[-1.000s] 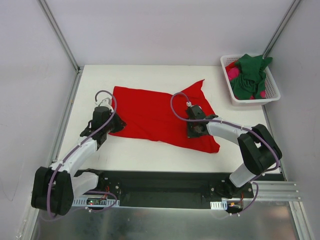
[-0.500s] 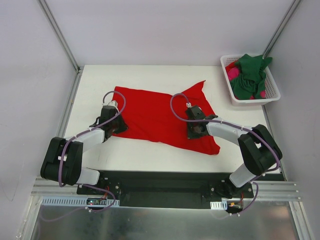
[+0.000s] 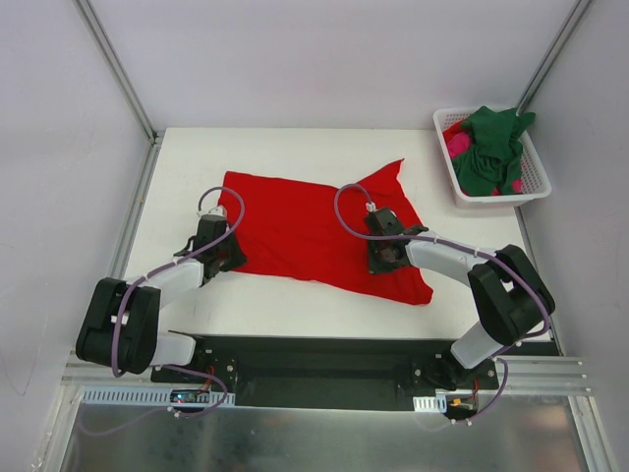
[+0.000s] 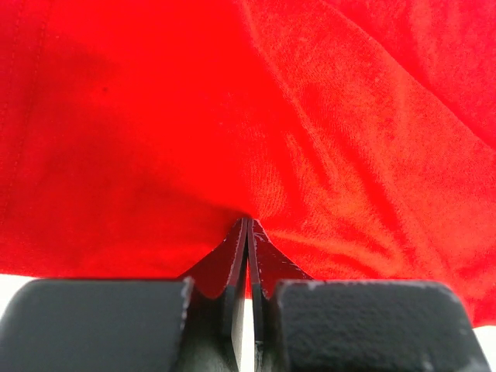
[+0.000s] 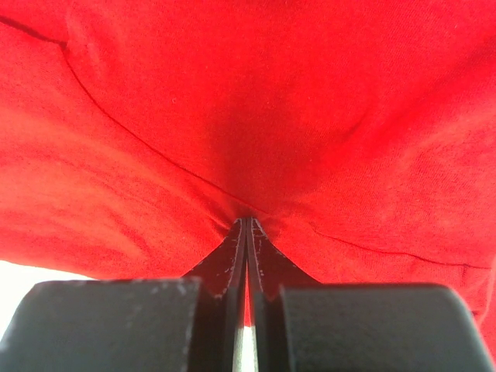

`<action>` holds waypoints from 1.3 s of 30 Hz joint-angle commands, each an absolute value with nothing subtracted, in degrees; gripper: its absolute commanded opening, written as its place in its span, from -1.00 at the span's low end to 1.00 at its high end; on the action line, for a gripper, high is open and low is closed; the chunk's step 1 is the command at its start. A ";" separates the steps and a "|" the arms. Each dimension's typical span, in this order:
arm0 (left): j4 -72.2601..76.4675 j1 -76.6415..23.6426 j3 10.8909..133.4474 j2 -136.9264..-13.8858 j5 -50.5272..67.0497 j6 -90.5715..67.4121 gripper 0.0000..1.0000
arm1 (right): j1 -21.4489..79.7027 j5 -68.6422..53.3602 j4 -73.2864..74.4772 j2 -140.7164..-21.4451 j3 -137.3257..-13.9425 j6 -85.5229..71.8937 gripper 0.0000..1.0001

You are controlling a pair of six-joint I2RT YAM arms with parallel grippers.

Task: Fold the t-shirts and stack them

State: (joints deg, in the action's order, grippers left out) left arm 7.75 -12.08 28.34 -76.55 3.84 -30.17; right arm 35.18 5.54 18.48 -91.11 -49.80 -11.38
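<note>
White tabletop, pale grey walls. The left gripper and right gripper each pinch the bright red cloth t-shirt; the left has moved lower.

Obstacle: basket, far-right corner

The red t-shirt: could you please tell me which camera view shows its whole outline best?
Top external: the red t-shirt shows nearly its full outline, spread on the table. Both wrist views show only close-up wrinkled patches of it.
</note>
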 commanded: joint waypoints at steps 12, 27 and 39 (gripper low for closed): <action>-10.98 -12.57 29.62 -71.45 -2.29 -34.80 -1.00 | 35.68 4.83 23.29 -90.70 -49.48 -11.16 -0.97; -18.80 -17.05 22.42 -65.76 -2.02 -43.32 -1.00 | 35.60 4.83 24.61 -89.12 -50.10 -10.37 -0.97; -25.04 -20.30 21.79 -54.59 -8.42 -45.88 -1.00 | 35.60 5.01 25.40 -88.42 -49.93 -10.28 -0.97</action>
